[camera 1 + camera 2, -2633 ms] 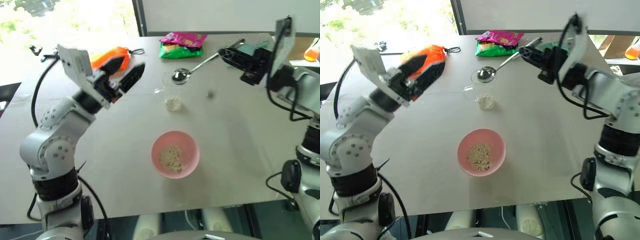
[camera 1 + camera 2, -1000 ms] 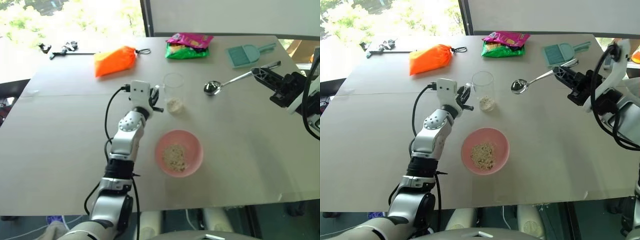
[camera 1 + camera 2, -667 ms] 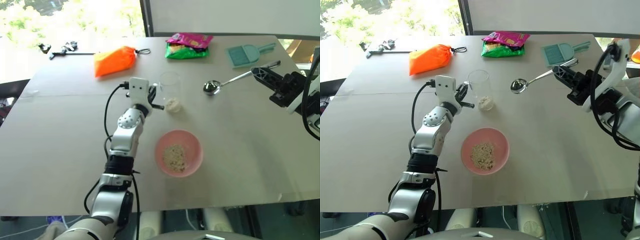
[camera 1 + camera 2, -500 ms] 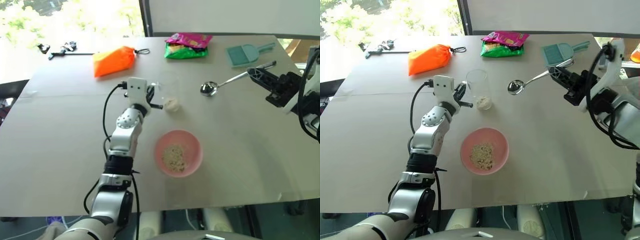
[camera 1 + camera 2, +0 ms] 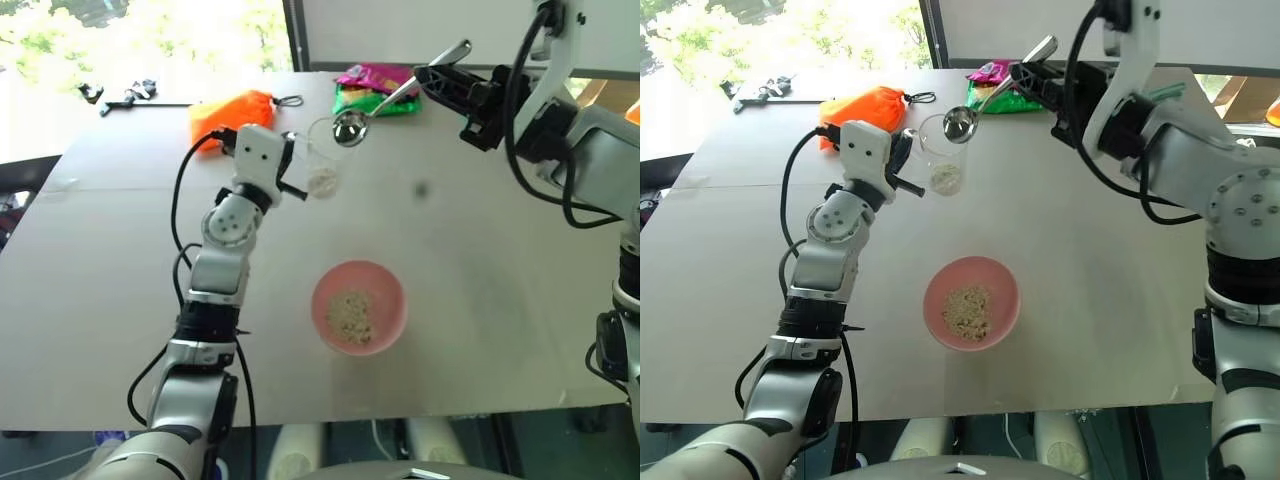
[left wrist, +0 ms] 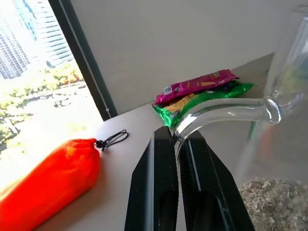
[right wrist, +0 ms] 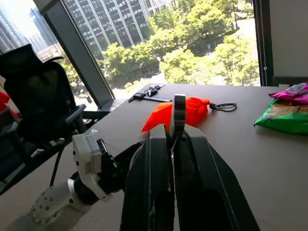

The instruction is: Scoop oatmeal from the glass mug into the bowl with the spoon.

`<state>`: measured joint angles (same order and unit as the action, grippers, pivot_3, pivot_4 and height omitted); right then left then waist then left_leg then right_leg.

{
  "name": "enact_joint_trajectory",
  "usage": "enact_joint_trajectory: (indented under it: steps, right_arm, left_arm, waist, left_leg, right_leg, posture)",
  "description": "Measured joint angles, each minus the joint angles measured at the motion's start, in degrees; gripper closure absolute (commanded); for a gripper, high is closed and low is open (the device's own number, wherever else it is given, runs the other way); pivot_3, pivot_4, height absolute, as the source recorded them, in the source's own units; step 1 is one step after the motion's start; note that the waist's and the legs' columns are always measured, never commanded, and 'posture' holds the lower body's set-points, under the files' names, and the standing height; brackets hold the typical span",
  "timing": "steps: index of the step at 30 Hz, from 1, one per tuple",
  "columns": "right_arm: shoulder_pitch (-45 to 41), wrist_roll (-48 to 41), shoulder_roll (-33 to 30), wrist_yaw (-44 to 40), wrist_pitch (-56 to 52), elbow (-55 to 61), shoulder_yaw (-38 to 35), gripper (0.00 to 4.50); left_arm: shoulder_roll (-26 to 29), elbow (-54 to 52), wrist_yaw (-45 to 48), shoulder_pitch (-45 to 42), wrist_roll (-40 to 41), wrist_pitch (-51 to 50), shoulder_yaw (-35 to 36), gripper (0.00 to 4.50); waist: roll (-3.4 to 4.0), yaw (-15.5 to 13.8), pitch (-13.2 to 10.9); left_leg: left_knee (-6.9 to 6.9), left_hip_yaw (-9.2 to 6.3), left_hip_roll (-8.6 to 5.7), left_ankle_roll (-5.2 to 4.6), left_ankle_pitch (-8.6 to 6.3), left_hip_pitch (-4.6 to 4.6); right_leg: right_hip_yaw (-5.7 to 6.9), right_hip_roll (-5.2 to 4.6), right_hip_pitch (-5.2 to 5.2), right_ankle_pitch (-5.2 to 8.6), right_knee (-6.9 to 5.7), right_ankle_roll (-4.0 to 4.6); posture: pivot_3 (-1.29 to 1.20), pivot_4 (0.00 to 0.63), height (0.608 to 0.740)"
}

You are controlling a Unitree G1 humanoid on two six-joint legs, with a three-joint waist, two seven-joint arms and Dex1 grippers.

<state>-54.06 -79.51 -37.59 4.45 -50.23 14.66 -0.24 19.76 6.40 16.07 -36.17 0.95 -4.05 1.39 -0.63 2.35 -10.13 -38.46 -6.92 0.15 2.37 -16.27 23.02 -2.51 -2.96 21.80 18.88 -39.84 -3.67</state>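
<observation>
Grey table, spoon over lifted glass mug

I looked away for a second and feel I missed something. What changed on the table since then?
The left claw has closed on the glass mug's handle and lifted it off the table. The right claw swung the spoon across to hang just above the mug's mouth. The pink bowl, the orange pouch and the snack packets stayed put.

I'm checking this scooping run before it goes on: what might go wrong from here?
The left gripper pinches only the thin handle of the glass mug, so the mug may twist or slip. The spoon, in the right gripper, hangs at the rim and might knock it, spilling oatmeal.
</observation>
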Motion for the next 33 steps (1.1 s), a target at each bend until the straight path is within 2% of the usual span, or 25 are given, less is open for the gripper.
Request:
enact_joint_trajectory:
  steps: [4,13,17,22,28,33]
  right_arm:
    - [-1.0,8.6,0.9,-4.5,-0.2,0.4,3.1,4.5]
    - [-0.8,36.5,2.6,-18.2,4.2,2.9,19.5,4.5]
    - [-0.2,41.1,4.3,-22.2,4.6,2.9,20.2,4.5]
    - [1.0,39.8,8.3,-24.1,0.1,2.5,16.6,4.5]
    - [-1.0,30.3,16.0,-20.7,-12.2,-3.5,3.5,4.5]
    - [-6.6,25.2,18.7,-16.4,-18.5,-7.9,-5.9,4.5]
  left_arm:
    - [0.2,-2.4,1.0,1.0,-0.8,0.9,-0.9,4.46]
    - [0.5,-3.9,2.6,2.0,-2.1,3.0,-2.0,4.46]
    - [0.6,-3.9,2.6,2.1,-2.8,3.1,-2.0,4.46]
    - [0.5,-3.9,2.7,2.9,-3.1,3.2,-2.0,4.46]
    - [0.4,-4.2,2.8,3.6,-3.1,3.6,-1.9,4.46]
    - [0.7,-4.3,2.4,4.5,-3.1,3.6,-1.4,4.46]
  waist:
    - [0.0,0.2,0.0]
    - [0.0,0.3,0.0]
    - [0.0,0.2,0.0]
    - [0.0,0.3,0.0]
    - [0.0,0.4,0.0]
    - [0.01,0.8,0.0]
  left_leg:
    - [-0.01,0.02,0.01,0.0,0.0,-0.01]
    - [-0.01,0.01,0.0,0.0,0.0,-0.03]
    - [-0.02,-0.01,0.0,0.01,0.0,-0.03]
    - [-0.02,-0.02,0.0,0.01,0.0,-0.04]
    - [-0.03,0.0,0.0,0.01,0.01,-0.05]
    - [-0.01,-0.02,0.0,0.01,0.01,-0.06]
  right_leg:
    - [-0.01,0.01,0.0,0.0,-0.01,0.0]
    - [-0.02,0.02,0.03,0.0,-0.02,0.0]
    - [0.0,0.02,0.03,0.0,-0.03,0.0]
    - [0.0,0.02,0.03,0.0,-0.04,0.0]
    - [-0.02,0.02,0.03,0.0,-0.09,0.0]
    - [-0.01,0.01,0.02,0.0,-0.08,0.0]
  posture:
    - [0.0,0.15,0.74]
    - [0.0,0.15,0.74]
    - [0.0,0.15,0.74]
    - [0.0,0.15,0.74]
    - [0.0,0.15,0.74]
    - [0.0,0.15,0.74]
